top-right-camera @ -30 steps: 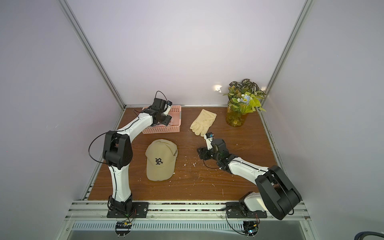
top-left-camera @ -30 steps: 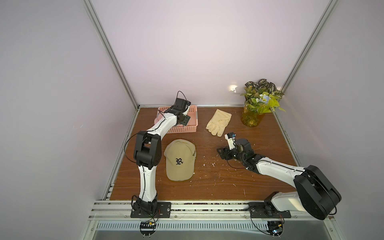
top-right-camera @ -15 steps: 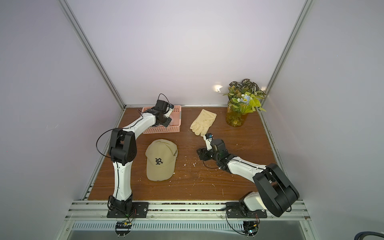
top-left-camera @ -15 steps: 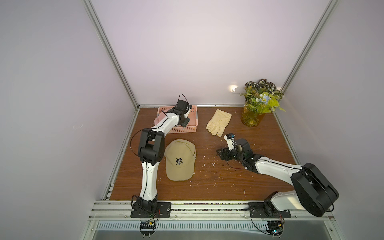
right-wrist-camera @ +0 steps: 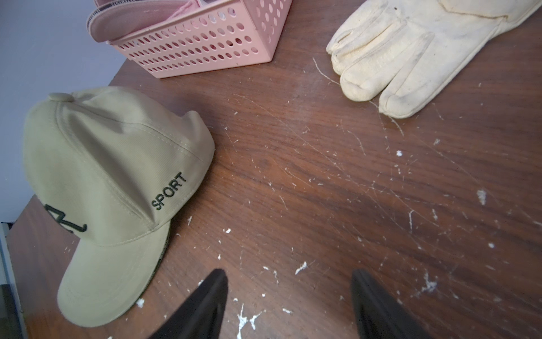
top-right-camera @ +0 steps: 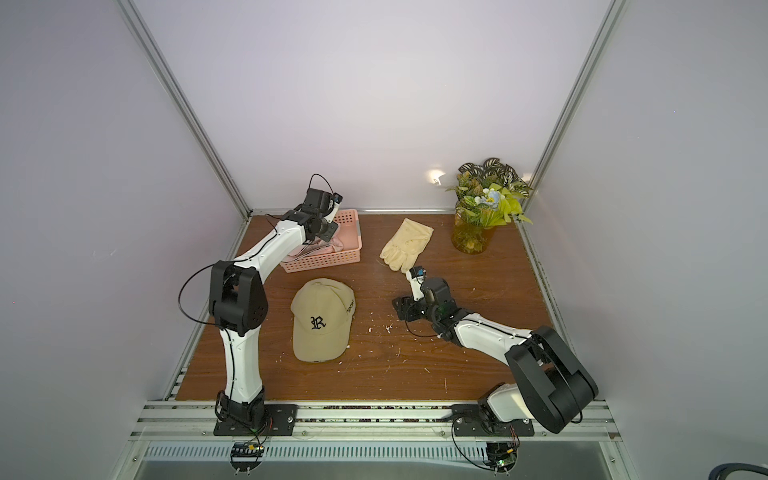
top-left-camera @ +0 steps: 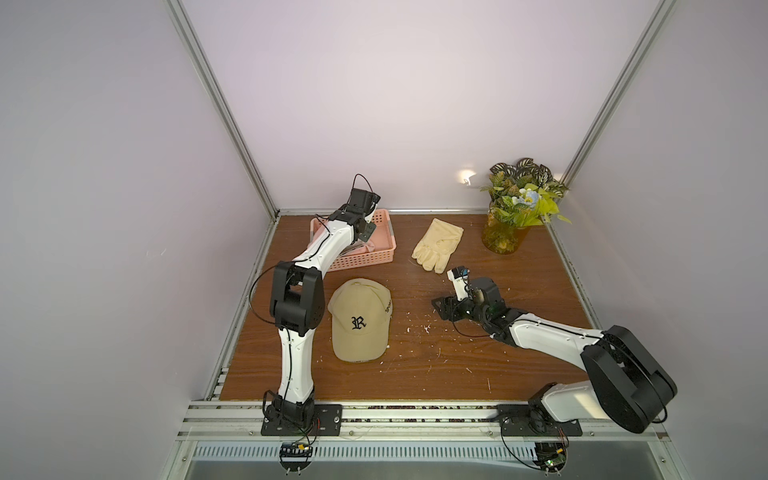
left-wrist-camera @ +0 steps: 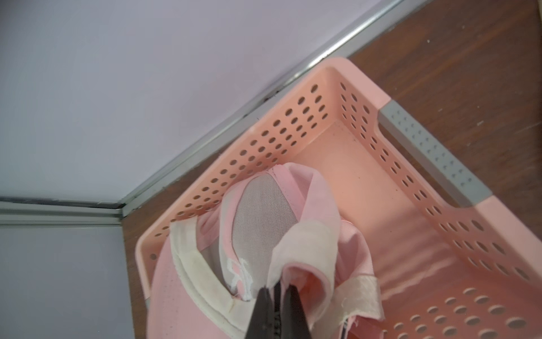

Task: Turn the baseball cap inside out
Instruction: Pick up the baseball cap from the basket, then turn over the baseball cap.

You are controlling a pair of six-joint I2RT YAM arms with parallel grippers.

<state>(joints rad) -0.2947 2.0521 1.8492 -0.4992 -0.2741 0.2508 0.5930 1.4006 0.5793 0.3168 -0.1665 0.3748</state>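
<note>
A pink baseball cap [left-wrist-camera: 264, 217] lies in the pink basket [left-wrist-camera: 352, 97], crown down, its grey mesh lining and white sweatband showing. My left gripper [left-wrist-camera: 277, 289] is shut on a fold of that cap's rim, inside the basket at the back left. In both top views the left wrist covers the grip. A khaki baseball cap [top-left-camera: 360, 320] [top-right-camera: 322, 320] with a black "R" lies crown up on the table, brim toward the front. My right gripper [right-wrist-camera: 289, 273] [top-left-camera: 440, 305] stands open just above the table, right of the khaki cap [right-wrist-camera: 111, 176], holding nothing.
A cream work glove [top-left-camera: 438, 245] [right-wrist-camera: 410, 52] lies behind the right gripper. A glass vase of plants [top-left-camera: 505, 232] stands at the back right corner. White crumbs are scattered on the wooden table [top-left-camera: 415, 365]. Walls close in on three sides.
My left gripper has gone from open to shut on the pink cap's rim in the basket. The right arm has stayed put.
</note>
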